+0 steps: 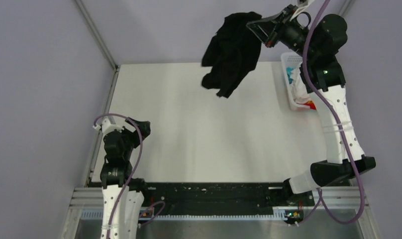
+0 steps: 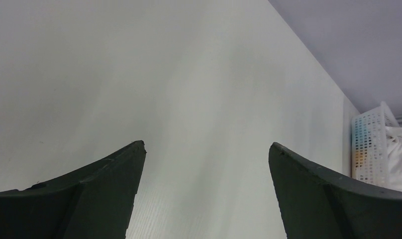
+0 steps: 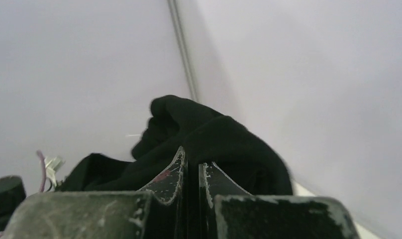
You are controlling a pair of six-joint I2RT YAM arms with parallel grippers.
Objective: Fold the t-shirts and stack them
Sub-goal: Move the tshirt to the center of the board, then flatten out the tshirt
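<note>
Over the far edge of the white table (image 1: 199,134), toward its right corner, a soft, light black t-shirt (image 1: 231,52) is held bunched and dangling by the clamped right gripper (image 1: 256,27), and a hanging corner is judged best taken by the wide-spread, empty left gripper (image 2: 206,147).

Colours by the right pincer (image 1: 252,26)
The large soft cloth t-shirt (image 1: 231,52) at this black pincer is plain black; near it, the plastic lattice basket (image 1: 287,85) is white, the cloth pieces (image 1: 299,89) inside white, blue, red.
</note>
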